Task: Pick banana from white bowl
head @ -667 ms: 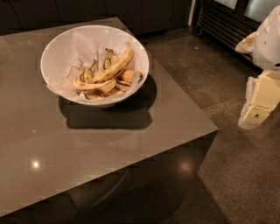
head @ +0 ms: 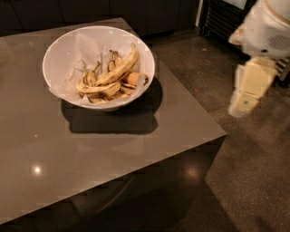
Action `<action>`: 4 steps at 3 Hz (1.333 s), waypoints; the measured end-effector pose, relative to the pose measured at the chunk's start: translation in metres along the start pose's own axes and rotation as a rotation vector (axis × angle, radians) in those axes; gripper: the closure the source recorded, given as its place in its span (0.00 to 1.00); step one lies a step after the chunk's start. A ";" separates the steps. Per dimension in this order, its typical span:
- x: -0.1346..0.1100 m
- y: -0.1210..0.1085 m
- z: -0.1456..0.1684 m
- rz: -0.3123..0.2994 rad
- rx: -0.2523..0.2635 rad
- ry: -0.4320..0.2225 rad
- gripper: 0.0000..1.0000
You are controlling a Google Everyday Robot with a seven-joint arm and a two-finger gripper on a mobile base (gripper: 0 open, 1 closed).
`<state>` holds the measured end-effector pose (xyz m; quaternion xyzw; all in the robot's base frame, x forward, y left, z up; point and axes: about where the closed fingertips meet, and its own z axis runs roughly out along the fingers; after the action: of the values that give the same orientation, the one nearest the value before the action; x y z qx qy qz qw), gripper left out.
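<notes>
Edging left from its spot a moment earlier, the robot's pale arm now hangs nearer the corner of the bench [head: 90, 154], while bowl and fruit lie unchanged. Its end effector [head: 244, 104] hovers over the floor [head: 253, 181], off the bench's right edge and well apart from the white bowl [head: 56, 50]. It is set wide open, and it holds no fruit.

The banana [head: 118, 70] lies inside the bowl, slanted across the heap with one tip raised toward the far rim. It rests on shorter peel pieces [head: 97, 88] and crumpled white paper [head: 84, 50]. That perch likely favours the pick, since its upper length stands clear of the pile.

An orange chunk [head: 132, 78] sits just beside its lower right flank, and the bowl's right wall rises between arm and fruit. A reach from above therefore looks safer than one from the side. Dark cabinets [head: 136, 11] and a slatted rack [head: 217, 18] line the background, away from any likely path. The approach appears barely begun, and the grasp is not yet under way.
</notes>
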<state>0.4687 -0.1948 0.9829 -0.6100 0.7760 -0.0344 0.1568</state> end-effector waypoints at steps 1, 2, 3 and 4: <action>-0.032 -0.026 0.009 -0.062 -0.030 0.005 0.00; -0.058 -0.042 0.020 -0.124 -0.055 0.011 0.00; -0.065 -0.047 0.020 -0.127 -0.032 -0.007 0.00; -0.077 -0.055 0.026 -0.161 -0.013 -0.035 0.00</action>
<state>0.5437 -0.1315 0.9872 -0.6720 0.7218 -0.0310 0.1630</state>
